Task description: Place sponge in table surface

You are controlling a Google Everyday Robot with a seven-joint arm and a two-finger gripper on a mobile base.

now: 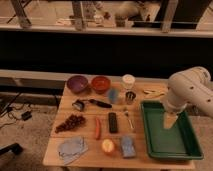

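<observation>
Sponge [128, 146] lies on the tabletop [92, 157] near its front edge, beside the apple [107, 146], and the hand [170, 121] hangs open and empty over the green tray [176, 146], so I think it need only lift away.

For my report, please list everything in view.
table: one, brown, centre
purple bowl: one, purple, far left
red bowl: one, red, beside it
white cup: one, white, far edge
blue cup: one, blue, centre
metal cup: one, grey, beside it
brush: one, black, left
grapes: one bunch, dark, left
fruit: one, reddish, near edge
cloth: one, grey, near left
sponge: one, blue, near edge
tray: one, green, right
small items: several more, unclear, centre
arm: one, pale, right
gripper: one, pale, open, above tray
</observation>
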